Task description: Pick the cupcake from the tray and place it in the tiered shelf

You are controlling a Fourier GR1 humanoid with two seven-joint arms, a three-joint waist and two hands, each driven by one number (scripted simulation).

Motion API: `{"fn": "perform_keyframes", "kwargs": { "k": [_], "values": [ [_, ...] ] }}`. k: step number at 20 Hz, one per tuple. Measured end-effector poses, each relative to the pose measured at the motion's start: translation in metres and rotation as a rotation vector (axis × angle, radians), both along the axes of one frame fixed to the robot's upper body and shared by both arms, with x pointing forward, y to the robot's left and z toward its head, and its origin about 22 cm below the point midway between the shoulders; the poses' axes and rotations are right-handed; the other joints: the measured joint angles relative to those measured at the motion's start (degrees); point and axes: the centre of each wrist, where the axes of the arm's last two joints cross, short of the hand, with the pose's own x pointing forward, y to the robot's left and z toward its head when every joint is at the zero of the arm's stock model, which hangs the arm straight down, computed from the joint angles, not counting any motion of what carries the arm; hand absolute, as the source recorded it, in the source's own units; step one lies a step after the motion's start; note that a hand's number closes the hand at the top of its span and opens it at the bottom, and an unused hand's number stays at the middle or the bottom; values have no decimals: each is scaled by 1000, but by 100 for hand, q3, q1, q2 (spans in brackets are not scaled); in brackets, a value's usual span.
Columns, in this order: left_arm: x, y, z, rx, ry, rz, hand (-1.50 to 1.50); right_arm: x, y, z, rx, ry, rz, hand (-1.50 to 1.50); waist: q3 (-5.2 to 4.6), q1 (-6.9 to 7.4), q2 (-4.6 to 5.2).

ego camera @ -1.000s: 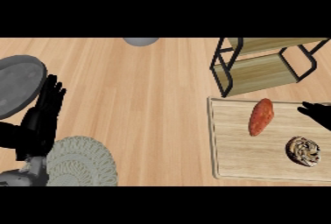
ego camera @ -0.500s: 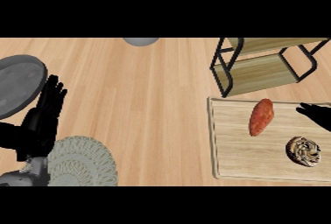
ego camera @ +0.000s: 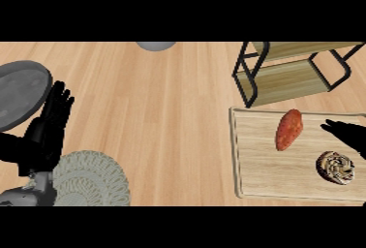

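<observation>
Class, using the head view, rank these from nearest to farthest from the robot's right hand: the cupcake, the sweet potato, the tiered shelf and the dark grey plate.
From the right hand:
1. Cupcake, just below it on the tray.
2. Sweet potato, to its left on the tray; close to the cupcake's rank.
3. Tiered shelf, above the tray.
4. Dark grey plate, far left.

The cupcake (ego camera: 335, 167), round with brown-and-cream swirled top, sits upright at the lower right of the pale wooden tray (ego camera: 257, 184), at about four o'clock from the view's centre, while the black-framed tiered shelf (ego camera: 293, 80) with tan boards stands just beyond the tray at two o'clock.
</observation>
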Motion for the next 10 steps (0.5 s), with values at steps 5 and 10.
{"fn": "perform_keyframes", "kwargs": {
  "k": [5, 10],
  "values": [
    [3, -4, 4, -6, 1, 6, 0, 4, -7, -15, 26, -8, 13, -150, 0, -1, 0],
    [-5, -2, 4, -6, 1, 6, 0, 8, -1, -35, 37, -12, 22, -150, -2, 8, -1]
  ]
}}
